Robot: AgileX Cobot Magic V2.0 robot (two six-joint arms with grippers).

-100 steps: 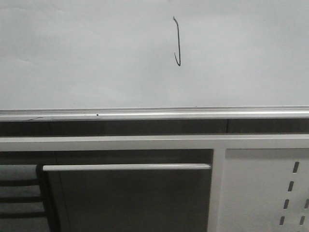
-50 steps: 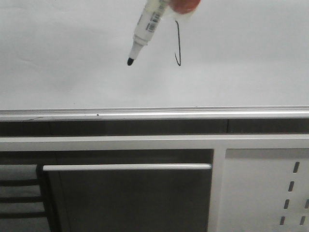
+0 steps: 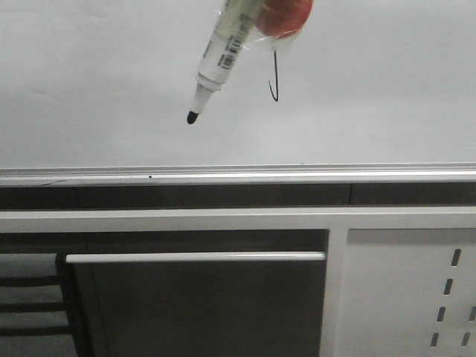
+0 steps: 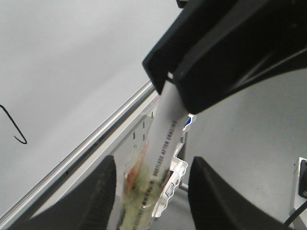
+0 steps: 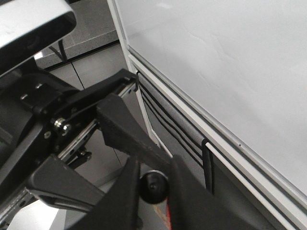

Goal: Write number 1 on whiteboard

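The whiteboard [image 3: 89,82] fills the upper front view, with its silver rail [image 3: 238,175] below. The number 1 [image 3: 275,83] is a thin black hooked stroke; its top is hidden behind the marker's orange taped wrap [image 3: 286,16]. It also shows in the left wrist view [image 4: 14,129]. The white marker [image 3: 223,46] slants down-left, its black tip [image 3: 192,117] left of the stroke, near the board. My left gripper [image 4: 153,191] stands open around the taped marker [image 4: 160,139]. My right gripper [image 5: 152,187] is shut on the marker's black cap [image 5: 152,188] and shows large in the left wrist view [image 4: 225,52].
Below the rail is a grey frame with a horizontal bar [image 3: 193,257] and a white panel with slanted slots [image 3: 416,290]. A small white tray [image 4: 175,179] sits behind the marker. The left arm's black mechanism [image 5: 57,124] is close beside my right gripper.
The marker has come into the front view from the top and moved down and to the left, now covering the top of the stroke. The stroke itself is unchanged.
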